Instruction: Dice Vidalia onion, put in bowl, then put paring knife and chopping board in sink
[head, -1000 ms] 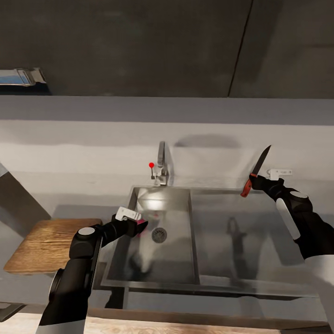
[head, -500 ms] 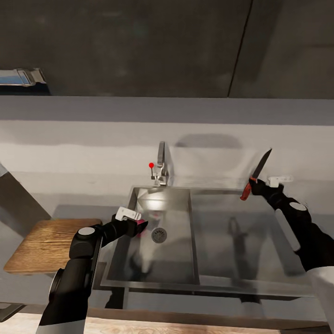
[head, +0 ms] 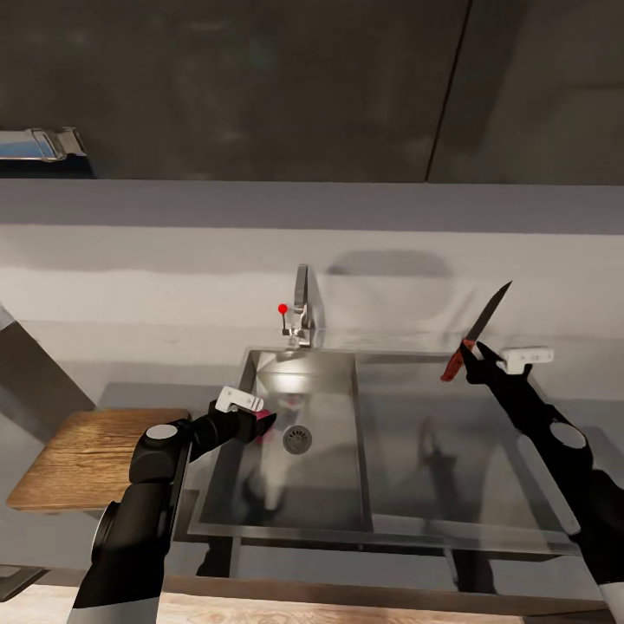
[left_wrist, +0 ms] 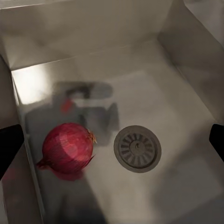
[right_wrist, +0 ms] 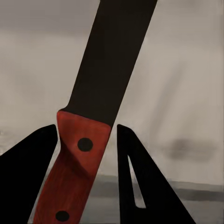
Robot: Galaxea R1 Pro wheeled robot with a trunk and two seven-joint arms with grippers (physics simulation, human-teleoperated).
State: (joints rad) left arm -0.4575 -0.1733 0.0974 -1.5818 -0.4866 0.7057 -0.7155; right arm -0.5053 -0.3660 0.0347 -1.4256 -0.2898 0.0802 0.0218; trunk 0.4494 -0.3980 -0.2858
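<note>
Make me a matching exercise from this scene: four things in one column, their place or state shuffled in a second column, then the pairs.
Things:
1. onion
2. paring knife
3. chopping board
4. left gripper

Places or states:
A. flat on the countertop, beside the sink
B. open, above the basin
C. on the basin floor, beside the drain
D. clamped in the right gripper, blade up

Pairs: 1-C, 2-D, 3-A, 4-B
</note>
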